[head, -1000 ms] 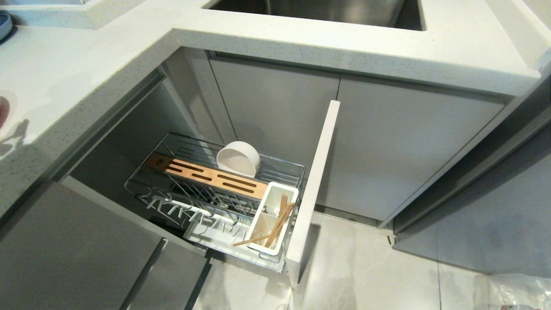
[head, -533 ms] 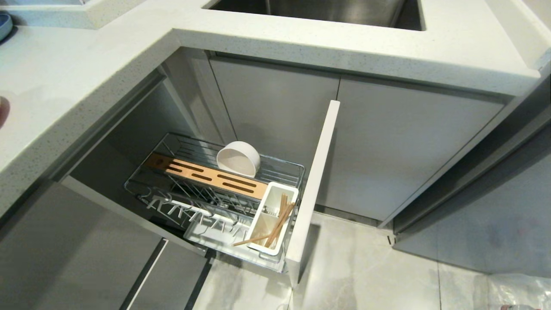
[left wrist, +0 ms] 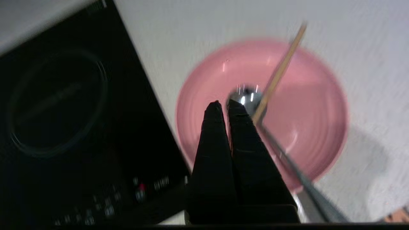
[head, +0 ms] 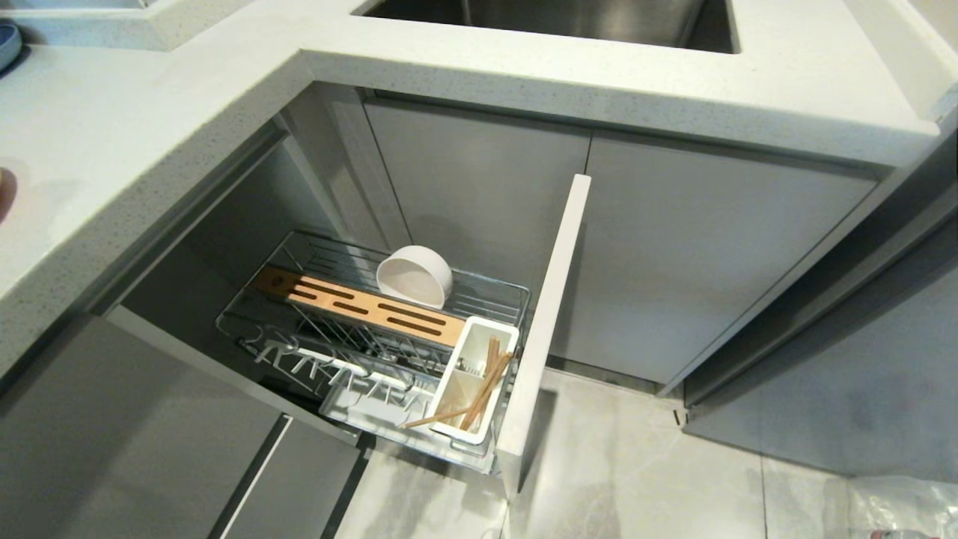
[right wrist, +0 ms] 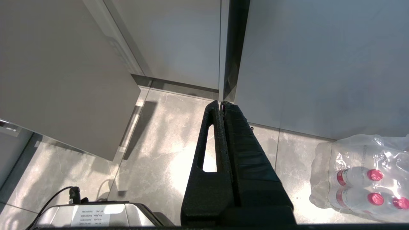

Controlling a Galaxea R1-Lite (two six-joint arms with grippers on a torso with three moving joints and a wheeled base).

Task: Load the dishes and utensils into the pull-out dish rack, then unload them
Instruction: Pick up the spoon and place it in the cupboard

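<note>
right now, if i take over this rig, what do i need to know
Left hand: shut, over the pink bowl on the counter, nothing visibly gripped.
Right hand: shut, parked low over the floor.
Off-white bowl sits in the pulled-out rack; chopsticks stand in its utensil cup. Spoon rests in the pink bowl beside a wooden stick.
Done: off-white bowl and chopsticks loaded.
Left: load the spoon, wooden stick and pink bowl, then unload everything.
</note>
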